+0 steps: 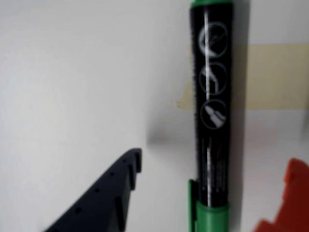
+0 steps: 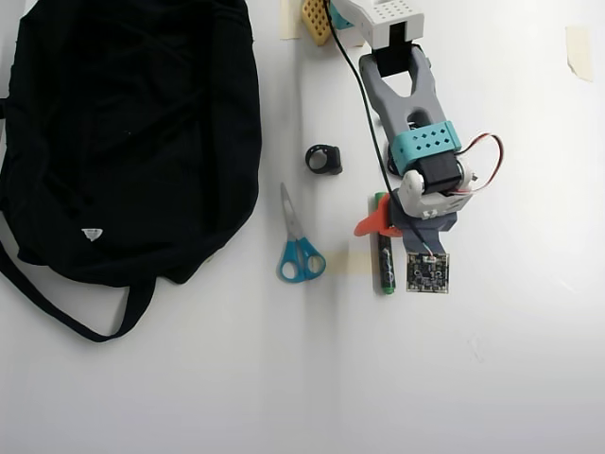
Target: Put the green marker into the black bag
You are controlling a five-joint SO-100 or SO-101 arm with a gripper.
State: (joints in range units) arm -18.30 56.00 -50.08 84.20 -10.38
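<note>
The green marker (image 1: pixel 211 111) lies on the white table, with a dark barrel, white print and green ends. In the wrist view it lies between my dark blue finger (image 1: pixel 111 193) on the left and my orange finger (image 1: pixel 289 203) on the right. My gripper (image 1: pixel 215 162) is open and straddles the marker, with gaps on both sides. In the overhead view the marker (image 2: pixel 386 270) pokes out under the gripper (image 2: pixel 395 227). The black bag (image 2: pixel 123 123) lies at the far left with its strap (image 2: pixel 57 307) and a small white tag (image 2: pixel 92 234).
Blue-handled scissors (image 2: pixel 298 248) lie between the bag and the marker. A small black coiled thing (image 2: pixel 324 159) sits above the scissors. Beige tape patches are stuck to the table (image 1: pixel 275 77) (image 2: pixel 579 49). A yellow part (image 2: pixel 315 19) is by the arm's base.
</note>
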